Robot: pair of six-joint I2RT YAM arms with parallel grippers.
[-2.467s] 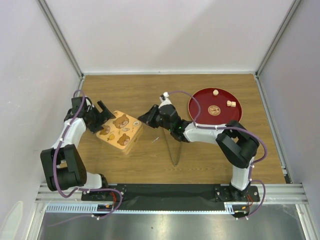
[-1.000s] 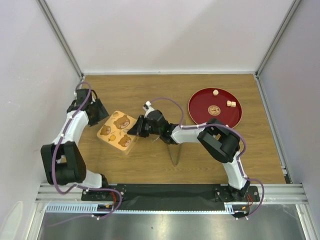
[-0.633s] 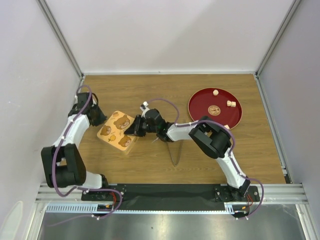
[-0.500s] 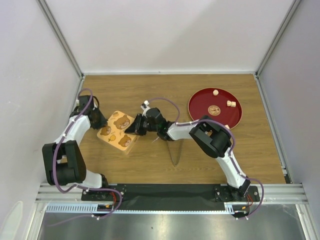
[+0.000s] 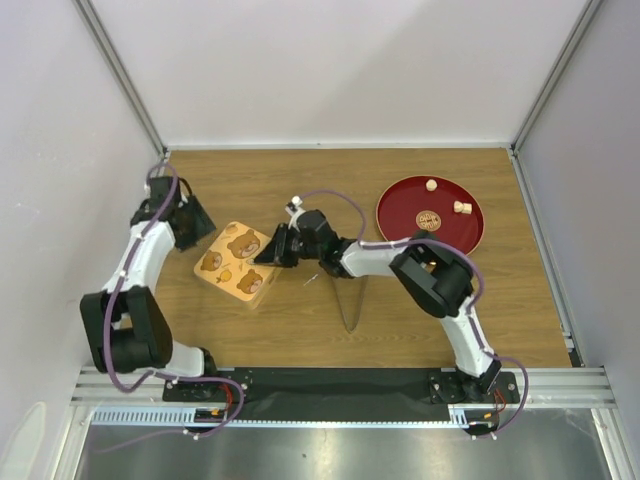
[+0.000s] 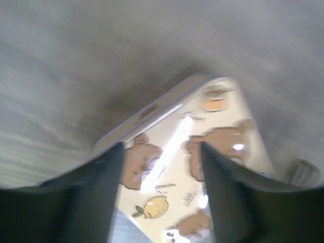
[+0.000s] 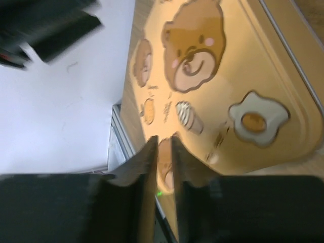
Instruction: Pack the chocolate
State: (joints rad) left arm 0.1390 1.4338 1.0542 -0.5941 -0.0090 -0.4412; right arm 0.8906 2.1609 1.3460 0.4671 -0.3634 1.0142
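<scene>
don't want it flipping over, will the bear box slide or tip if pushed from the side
Probably slides rather than tips: the box is low, wide and flat on the smooth wooden table. Glare on its lid suggests a slick top. Straight edges suggest it is stiff.

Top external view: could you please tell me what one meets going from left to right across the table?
Left arm's black fingers → square tan box with bear-print lid → long thin metal tongs → round dark-red plate.

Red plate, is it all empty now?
No, the top view shows a few small pale pieces lying on the red plate.
</scene>
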